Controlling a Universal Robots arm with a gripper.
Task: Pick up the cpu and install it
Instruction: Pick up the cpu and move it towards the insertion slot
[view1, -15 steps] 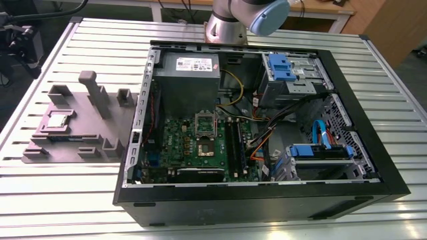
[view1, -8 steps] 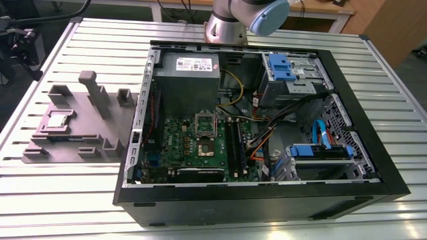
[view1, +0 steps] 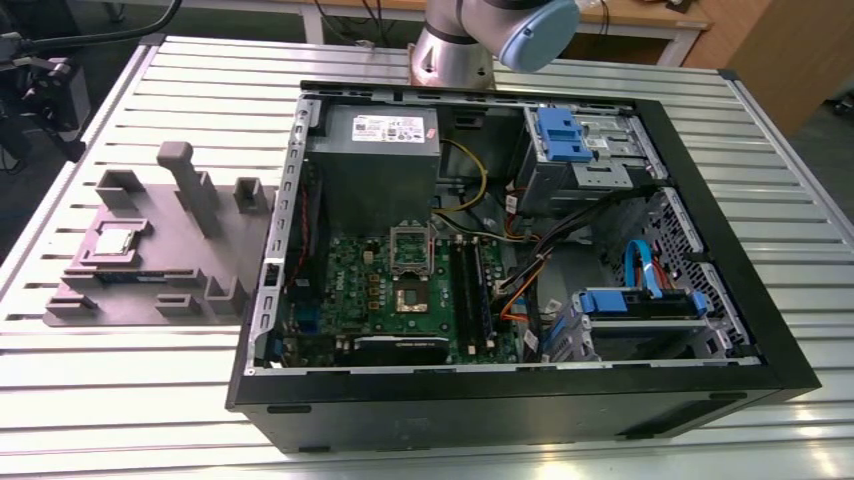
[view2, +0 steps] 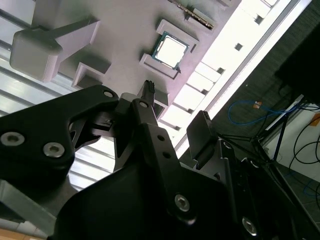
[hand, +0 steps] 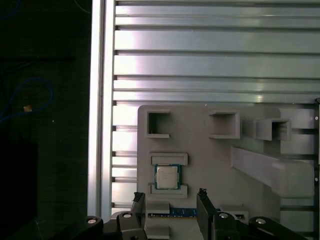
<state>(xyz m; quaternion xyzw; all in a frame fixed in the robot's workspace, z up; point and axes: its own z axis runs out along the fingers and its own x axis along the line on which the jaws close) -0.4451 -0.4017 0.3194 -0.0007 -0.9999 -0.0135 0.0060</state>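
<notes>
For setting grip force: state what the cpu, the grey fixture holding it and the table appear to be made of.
The cpu: metal top, likely plated, with a satin silver sheen; its darker rim may be circuit board. The grey fixture: probably printed or moulded plastic, matte, uniform grey, with blocky walls. The table: seemingly aluminium slats with a brushed finish and bright streaky reflections.

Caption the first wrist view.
Open gripper hovers over the cpu, which sits in a grey holder on the slatted table.
</notes>
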